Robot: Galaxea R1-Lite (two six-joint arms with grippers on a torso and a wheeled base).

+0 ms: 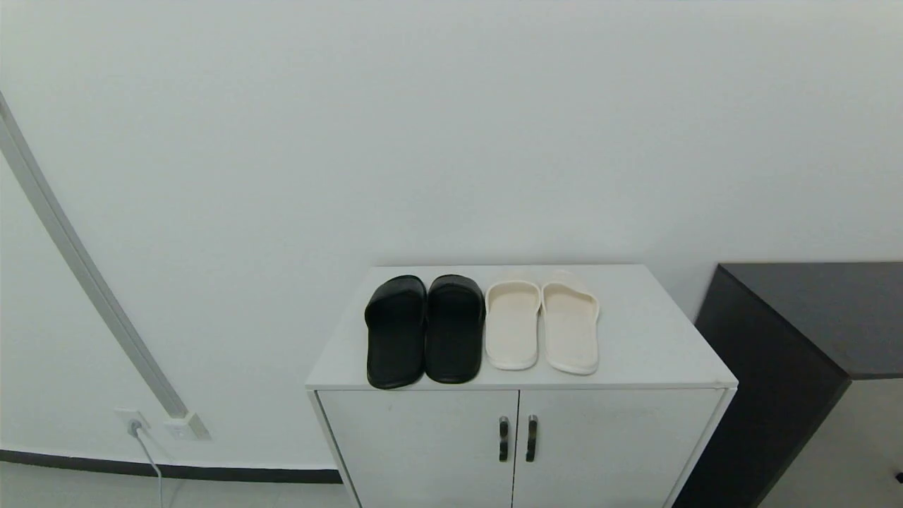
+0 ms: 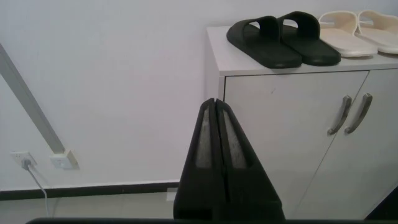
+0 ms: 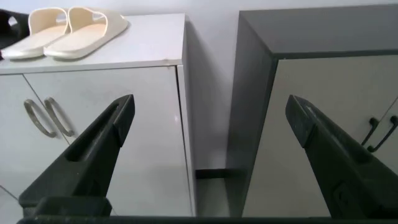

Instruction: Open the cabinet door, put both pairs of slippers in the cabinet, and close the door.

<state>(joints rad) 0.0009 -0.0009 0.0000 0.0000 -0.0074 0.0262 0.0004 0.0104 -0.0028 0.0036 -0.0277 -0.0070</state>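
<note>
L gripper (image 2: 216, 102) closed, R gripper (image 3: 210, 104) spread; slippers (image 1: 455, 331) atop cabinet (image 1: 656, 339).

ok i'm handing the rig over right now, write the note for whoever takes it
Left gripper: shut, holding nothing, low in front of the cabinet's left side.
Right gripper: open, holding nothing, in front of the cabinet's right edge.
Things: black slippers and cream slippers lie side by side on top of the white cabinet, black pair on the left. Both doors are closed, with the handles at the middle seam.
Done: nothing yet.
Left: open a door, put both pairs inside, close the door.
</note>
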